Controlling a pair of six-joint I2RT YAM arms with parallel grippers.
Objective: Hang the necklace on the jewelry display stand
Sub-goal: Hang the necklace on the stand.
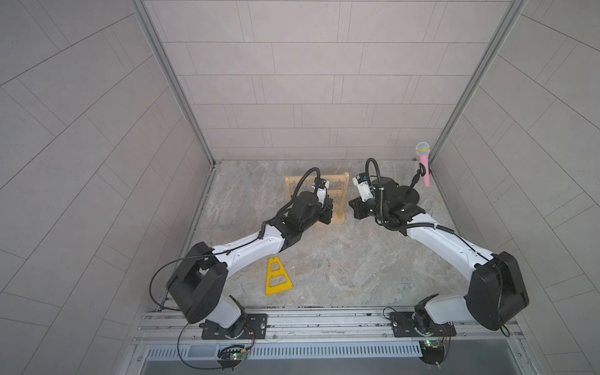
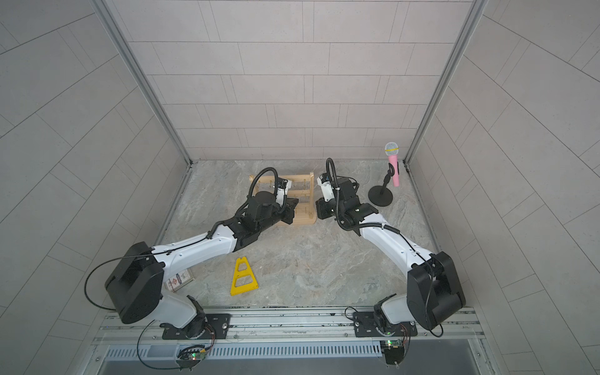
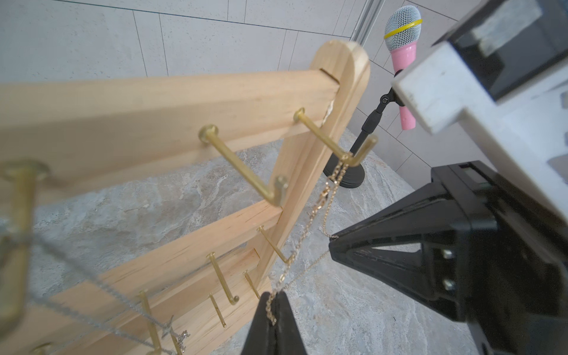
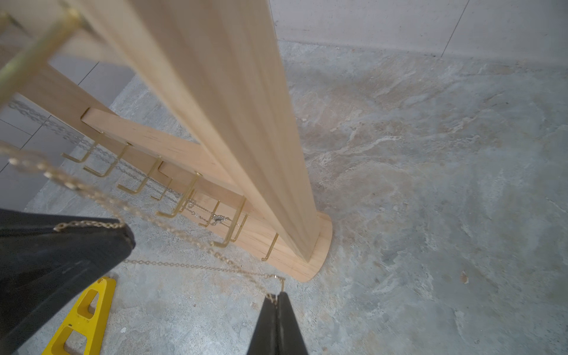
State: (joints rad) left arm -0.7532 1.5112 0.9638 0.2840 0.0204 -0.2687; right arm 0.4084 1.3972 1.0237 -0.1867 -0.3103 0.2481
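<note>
Two closed hands share one gold necklace [image 3: 324,196]: left hand [image 3: 273,302] and right hand [image 3: 332,242] each pinch its chain, which loops over the end hook [image 3: 353,155] on the top bar [image 3: 172,101] of the jewelry display stand [image 3: 307,172], above both hands. Judged risks: a pull away from the stand could lift the loop past the hook's short tip; the strand above the left hand may snag a lower hook [image 3: 273,246]; uneven release could let the chain run off.
</note>
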